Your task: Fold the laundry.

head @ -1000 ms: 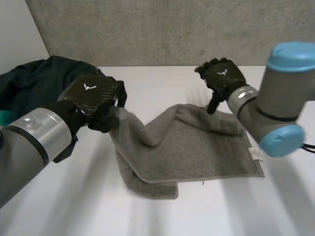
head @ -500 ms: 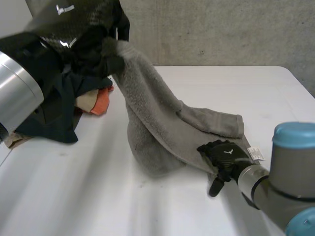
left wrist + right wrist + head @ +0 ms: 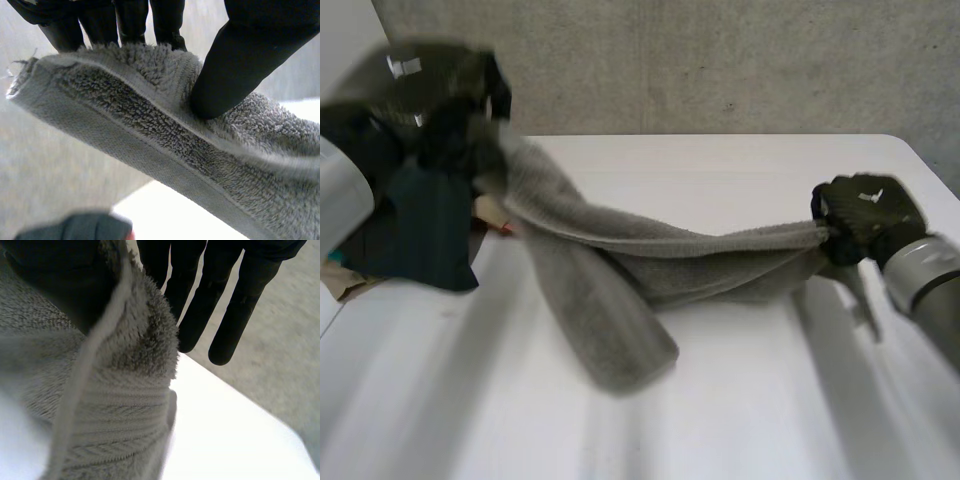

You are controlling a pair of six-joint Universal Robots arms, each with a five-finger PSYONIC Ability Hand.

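Towel (image 3: 650, 255) is strung between your hands, its middle sagging toward the table (image 3: 770, 400). Left hand (image 3: 240, 60) thumb-pinches one edge and right hand (image 3: 865, 215) clamps the far end. Draw them apart evenly and level the top edge before laying it down.

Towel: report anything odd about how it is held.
The grey towel hangs bunched and twisted like a rope between the left robot hand and right robot hand, each pinching an end, while a loose fold sags toward the table. It is not spread flat for folding.
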